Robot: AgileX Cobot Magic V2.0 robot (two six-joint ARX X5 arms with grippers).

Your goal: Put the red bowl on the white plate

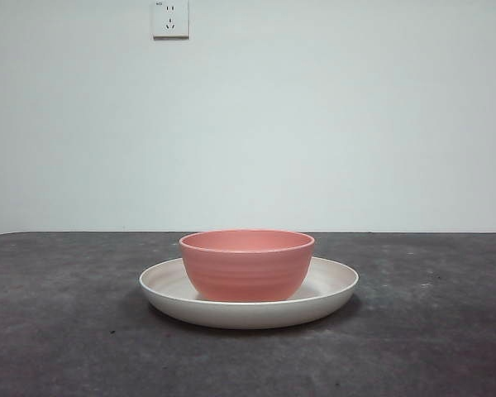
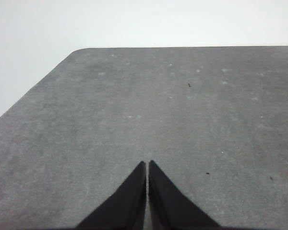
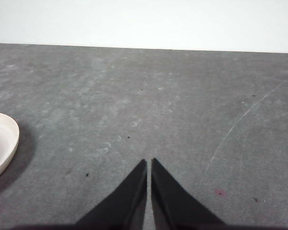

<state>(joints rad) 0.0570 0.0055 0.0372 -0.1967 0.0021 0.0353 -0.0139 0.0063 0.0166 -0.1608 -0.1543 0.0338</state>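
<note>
The left gripper waited over bare grey surface with its jaws pressed together on nothing, none of the task's things in its view, so it posed no evident hazard. In the middle of the front view the red bowl sat upright inside the white plate, apparently a little left of the plate's centre, and the placing looked done. The right gripper, jaws likewise clenched and empty, hung near the plate's rim, and a careless sweep toward it would likely nudge the plate and slide the bowl.
</note>
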